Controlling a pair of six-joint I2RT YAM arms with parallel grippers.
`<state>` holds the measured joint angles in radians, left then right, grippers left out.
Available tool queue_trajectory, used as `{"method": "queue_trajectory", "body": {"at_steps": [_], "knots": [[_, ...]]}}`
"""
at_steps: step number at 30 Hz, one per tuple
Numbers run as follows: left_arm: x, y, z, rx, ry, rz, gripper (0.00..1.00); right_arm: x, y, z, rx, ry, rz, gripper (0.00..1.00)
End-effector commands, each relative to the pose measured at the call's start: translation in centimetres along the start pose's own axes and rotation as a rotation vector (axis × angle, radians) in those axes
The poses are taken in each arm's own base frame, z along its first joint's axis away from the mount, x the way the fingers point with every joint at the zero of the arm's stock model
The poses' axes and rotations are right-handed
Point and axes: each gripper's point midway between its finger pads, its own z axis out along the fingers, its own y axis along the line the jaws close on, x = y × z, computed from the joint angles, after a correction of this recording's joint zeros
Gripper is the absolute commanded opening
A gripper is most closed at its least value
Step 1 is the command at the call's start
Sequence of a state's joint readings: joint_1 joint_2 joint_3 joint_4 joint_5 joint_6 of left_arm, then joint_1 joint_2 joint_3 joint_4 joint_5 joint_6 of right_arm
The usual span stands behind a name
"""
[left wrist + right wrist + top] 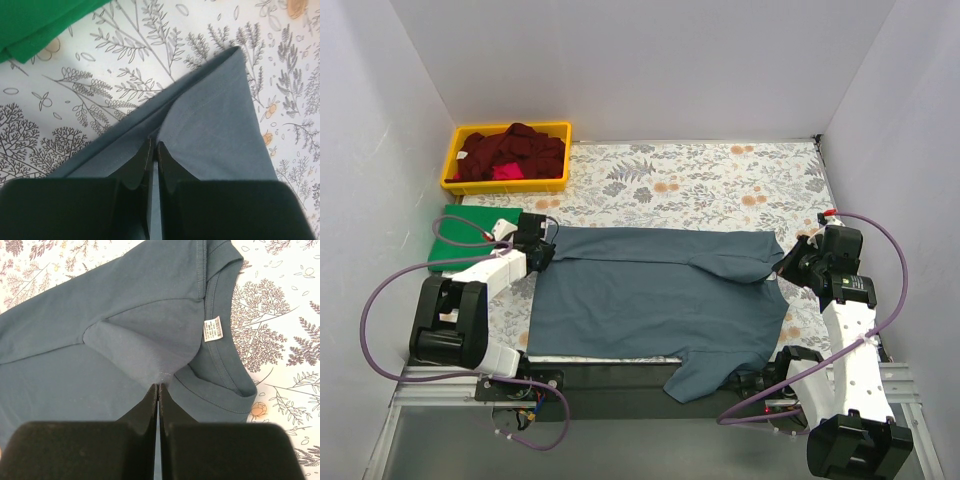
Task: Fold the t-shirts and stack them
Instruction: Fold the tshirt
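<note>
You're clamping the left jaws and right jaws on the far fold of the slate-blue t-shirt (pixel 660 300), which is lying spread mid-table (pixel 720 180), so that edge is running straight.

Shirts, bin, cloth and arms, counted.

One slate-blue short-sleeved cloth t-shirt (pixel 660 300) bearing one white collar label (pixel 212 329); one bright green folded cloth shirt (pixel 455 235); one heap of dark red cloth (pixel 515 150) with one pink cloth piece (pixel 505 172) showing in it, the number of shirts in that heap impossible to tell; one yellow rectangular plastic bin (pixel 450 165); one floral-patterned table cloth (pixel 700 185); two white-and-black robot arms, the left arm (pixel 485 270) and the right arm (pixel 850 330), each with one purple cable.
</note>
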<state>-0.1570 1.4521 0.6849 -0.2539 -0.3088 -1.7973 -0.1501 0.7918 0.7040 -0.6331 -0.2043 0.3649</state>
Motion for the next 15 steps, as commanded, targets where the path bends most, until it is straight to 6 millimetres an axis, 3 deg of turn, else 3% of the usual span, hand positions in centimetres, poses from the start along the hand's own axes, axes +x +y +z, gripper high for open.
{"method": "queue_trajectory", "body": {"at_steps": [1,7,15], "knots": [[-2.7,-1.8,-0.8,0.03,-0.088,0.032,0.0,-1.2,0.1,-0.2,0.002,-0.046,-0.026,0.01],[-4.3,-2.3,-1.0,0.013,-0.144,0.109,0.0,-1.4,0.1,-0.5,0.014,-0.054,-0.028,0.01],[-2.6,-0.7,0.5,-0.041,-0.09,0.13,0.02,-1.8,0.1,-1.0,0.022,-0.065,-0.028,0.01]]}}
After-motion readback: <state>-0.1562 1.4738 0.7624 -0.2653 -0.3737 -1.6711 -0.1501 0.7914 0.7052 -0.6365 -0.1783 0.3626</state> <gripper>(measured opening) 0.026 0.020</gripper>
